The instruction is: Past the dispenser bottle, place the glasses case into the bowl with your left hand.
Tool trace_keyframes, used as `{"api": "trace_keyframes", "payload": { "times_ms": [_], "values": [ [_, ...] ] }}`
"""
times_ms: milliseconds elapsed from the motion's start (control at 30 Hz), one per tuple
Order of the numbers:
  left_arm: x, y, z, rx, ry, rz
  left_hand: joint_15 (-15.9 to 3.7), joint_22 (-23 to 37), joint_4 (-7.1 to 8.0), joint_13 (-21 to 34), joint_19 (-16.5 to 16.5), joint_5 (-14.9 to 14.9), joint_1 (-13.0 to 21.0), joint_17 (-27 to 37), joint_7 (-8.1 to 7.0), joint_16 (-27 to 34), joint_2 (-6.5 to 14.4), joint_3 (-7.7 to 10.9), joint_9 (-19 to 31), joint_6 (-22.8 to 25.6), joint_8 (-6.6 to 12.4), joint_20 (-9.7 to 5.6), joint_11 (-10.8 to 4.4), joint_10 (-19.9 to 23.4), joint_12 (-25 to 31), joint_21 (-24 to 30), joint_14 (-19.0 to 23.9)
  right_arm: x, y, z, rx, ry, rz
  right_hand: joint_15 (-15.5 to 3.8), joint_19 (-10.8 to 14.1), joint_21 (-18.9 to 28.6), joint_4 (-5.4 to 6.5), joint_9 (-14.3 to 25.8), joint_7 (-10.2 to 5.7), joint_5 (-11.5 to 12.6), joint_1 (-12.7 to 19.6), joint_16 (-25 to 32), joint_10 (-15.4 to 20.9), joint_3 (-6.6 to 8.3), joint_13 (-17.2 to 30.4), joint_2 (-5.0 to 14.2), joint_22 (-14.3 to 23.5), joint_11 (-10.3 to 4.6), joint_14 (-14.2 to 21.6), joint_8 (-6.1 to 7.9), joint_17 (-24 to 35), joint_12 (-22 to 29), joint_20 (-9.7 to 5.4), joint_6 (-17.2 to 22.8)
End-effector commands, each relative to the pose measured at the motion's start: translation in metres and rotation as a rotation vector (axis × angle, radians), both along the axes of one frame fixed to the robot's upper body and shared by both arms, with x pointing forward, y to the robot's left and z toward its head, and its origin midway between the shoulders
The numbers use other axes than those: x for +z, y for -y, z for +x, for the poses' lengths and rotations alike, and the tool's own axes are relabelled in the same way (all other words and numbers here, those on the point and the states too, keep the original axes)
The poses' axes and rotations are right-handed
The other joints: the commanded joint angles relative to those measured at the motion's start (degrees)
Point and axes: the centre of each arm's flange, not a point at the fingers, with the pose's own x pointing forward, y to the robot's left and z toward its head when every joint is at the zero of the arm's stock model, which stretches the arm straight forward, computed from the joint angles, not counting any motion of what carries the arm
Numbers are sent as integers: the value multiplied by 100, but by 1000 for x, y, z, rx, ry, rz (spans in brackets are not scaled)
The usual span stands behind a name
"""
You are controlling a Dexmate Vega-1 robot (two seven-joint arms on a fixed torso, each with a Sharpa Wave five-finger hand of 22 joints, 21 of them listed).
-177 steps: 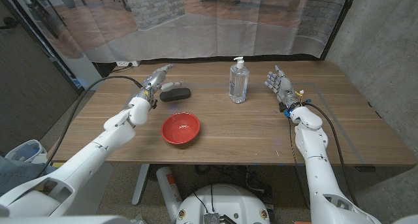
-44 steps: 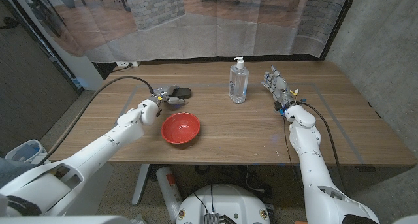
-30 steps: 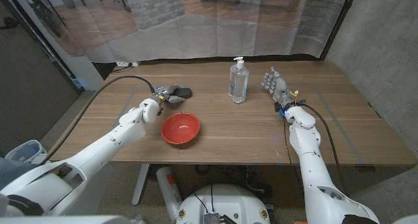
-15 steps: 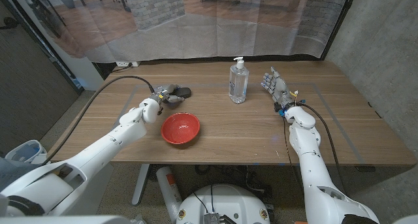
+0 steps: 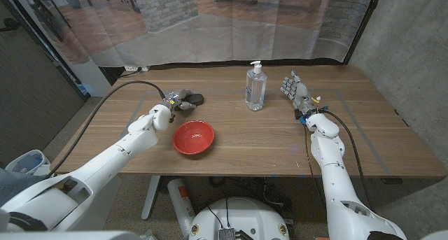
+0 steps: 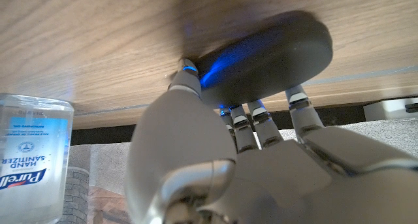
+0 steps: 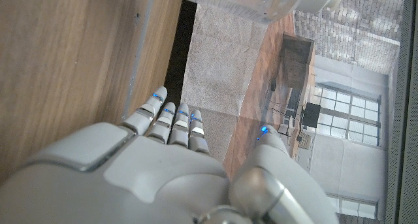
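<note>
Our left hand point(image 5: 178, 100) closes its fingers point(image 6: 251, 119) around the dark glasses case point(image 6: 274, 54) on the table point(image 5: 245, 138) just behind the red bowl point(image 5: 194, 137), left of the dispenser bottle point(image 5: 255, 87), while our right hand point(image 5: 297, 92) stands spread, holding nothing.

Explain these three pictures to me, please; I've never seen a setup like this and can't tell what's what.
This is a two-armed robot at a wooden table. The wide picture looks down from its head; the other two come from cameras on its wrists. On the table stand a red bowl and a soap bottle. The left robot hand has its fingers around a dark glasses case, which seems to lie on the table. The right robot hand is open, holding nothing.
</note>
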Motion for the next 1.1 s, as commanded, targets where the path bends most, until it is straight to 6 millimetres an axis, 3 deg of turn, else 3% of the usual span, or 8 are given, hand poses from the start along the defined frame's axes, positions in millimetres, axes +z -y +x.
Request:
{"api": "trace_keyframes", "payload": {
  "times_ms": [33,233,467,1100],
  "values": [
    [15,5,-11,-8,34,-22,-172,42,-110,34,1288,-14,162,20,-3,35,217,166,27,23,37,-821,15,44,27,4,226,2,1,-3,0,13,-2,-16,48,-1,-25,24,1,-20,17,8,38,1,16,65,30,28,70,14,11,5,-57,36],
    [19,5,-16,-22,48,-34,-207,44,-101,43,1365,-56,212,24,2,43,235,202,40,61,45,-851,27,85,26,9,315,4,-1,-5,2,19,-5,-23,57,-6,-28,24,3,-21,20,8,37,-1,16,67,31,20,75,13,10,4,-54,35],
    [22,5,-20,-29,63,-57,-258,46,-128,70,1566,-102,366,30,16,59,253,289,61,155,71,-988,8,223,57,50,482,6,-2,-6,4,23,-8,-19,66,-17,-32,24,3,-23,23,7,40,-5,16,70,31,32,79,13,10,5,-55,36],
    [32,3,-37,-95,95,-121,-252,45,-108,101,1613,-140,486,43,38,42,255,367,88,273,102,-1032,31,302,57,19,592,9,2,-14,-8,36,-16,-22,79,-48,-40,24,15,-29,28,2,49,-13,16,79,32,29,80,15,10,7,-54,44]
  ]
}}
